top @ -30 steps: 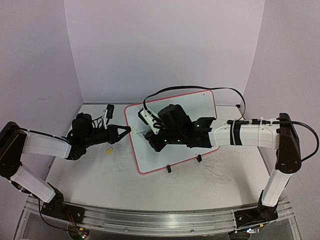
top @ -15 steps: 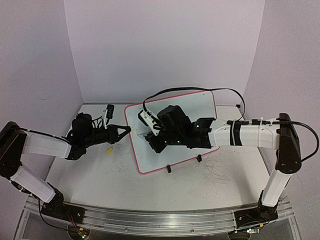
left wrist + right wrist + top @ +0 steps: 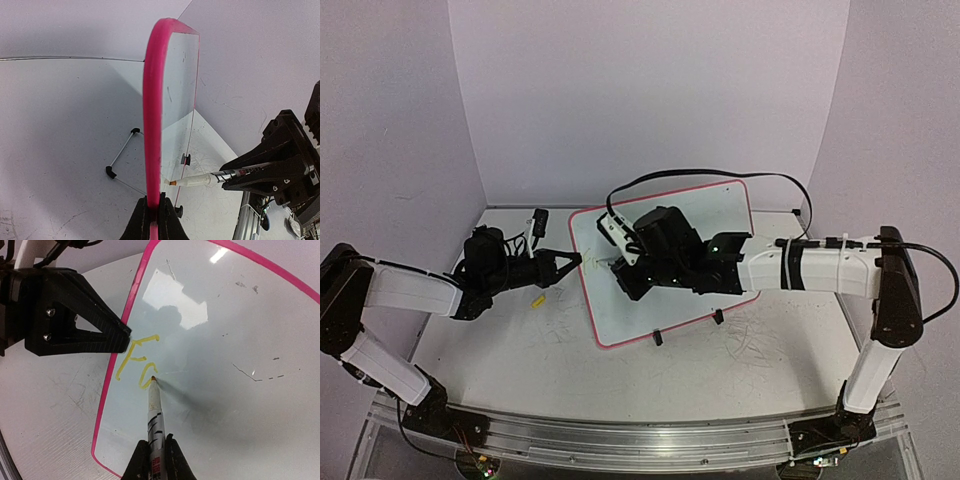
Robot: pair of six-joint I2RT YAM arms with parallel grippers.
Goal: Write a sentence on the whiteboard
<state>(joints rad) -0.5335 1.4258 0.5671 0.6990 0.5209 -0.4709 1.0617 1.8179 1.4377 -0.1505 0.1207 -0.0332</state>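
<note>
Top external view: the board (image 3: 715, 212) stands at the table's (image 3: 520, 350) centre, leaning back on two black feet (image 3: 657, 338), face toward the near side. The left gripper (image 3: 575, 258) reaches in from the left and pinches the board's left rim between its fingers. The right gripper (image 3: 620, 268) hangs over the left part of the board face, clamped on a marker (image 3: 155, 415). Right wrist view: the sentence (image 3: 139, 359) so far reads as a yellow "F" and a part-formed second letter, just inside the left rim and beside the left gripper's tips. The marker tip touches the board at the lower end of that second letter. Left wrist view: the pink rim rises from between the left fingers, and the marker tip meets the face just to the right of it. Grey scribbles (image 3: 750, 345) mark the table right of the feet.
</note>
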